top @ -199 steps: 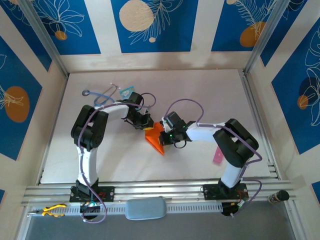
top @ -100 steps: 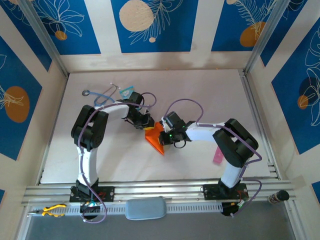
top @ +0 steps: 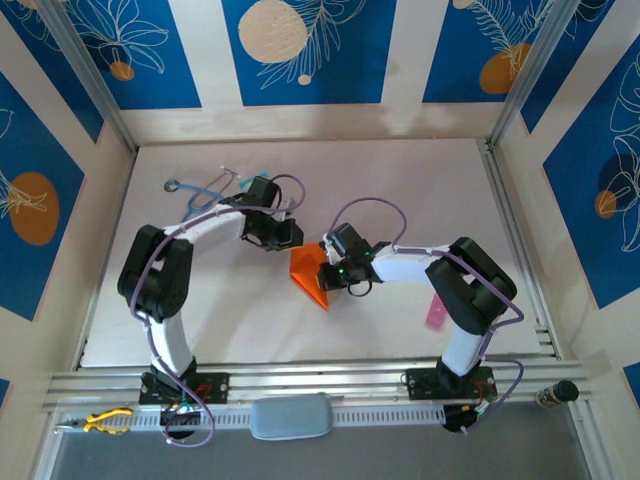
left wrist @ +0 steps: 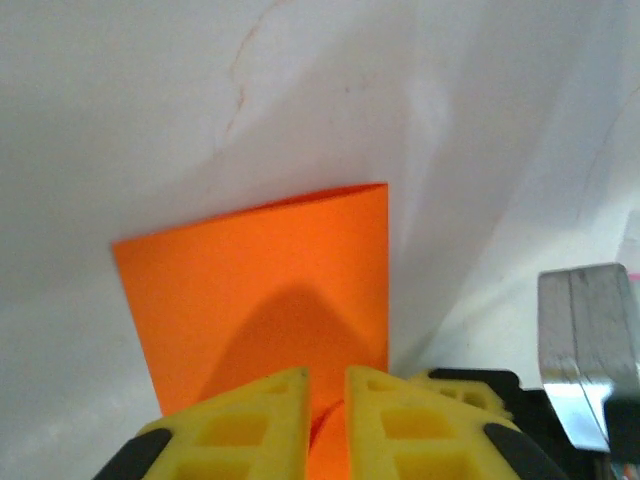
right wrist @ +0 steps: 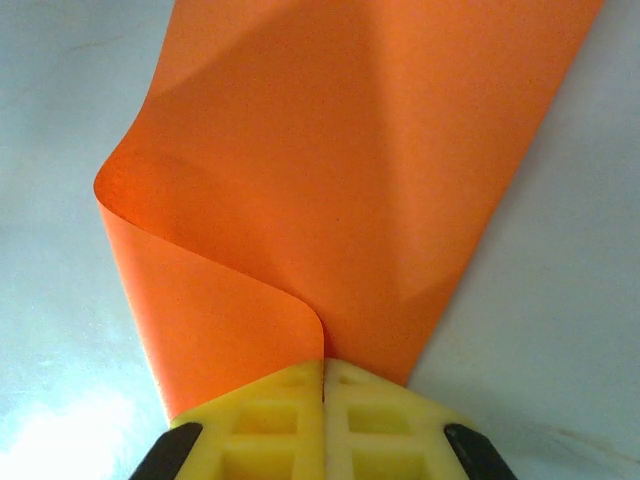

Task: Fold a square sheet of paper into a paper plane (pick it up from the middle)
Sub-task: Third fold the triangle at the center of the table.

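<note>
Bare white table (top: 400,180) spreads wide behind and to both sides of the arms. The left gripper (top: 283,233) hangs just above the far edge of the square sheet of paper (top: 308,275), its jaws nearly together around nothing. The right gripper (top: 329,271) pinches the sheet's curled-over right edge, jaws closed tight on it.

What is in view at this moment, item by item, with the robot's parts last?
square sheet of paper: one, bright orange, partly folded, table centre.
pink strip: one, pink, right side of table by the right arm.
light-blue packet: one, light blue, far left of table.
stethoscope: one, blue and grey, far left.
table: one, white.
yellow-handled tool: one, near rail, bottom left.
left hand: one, yellow fingers almost closed, above the paper.
right hand: one, yellow fingers pinching the paper's edge.
</note>
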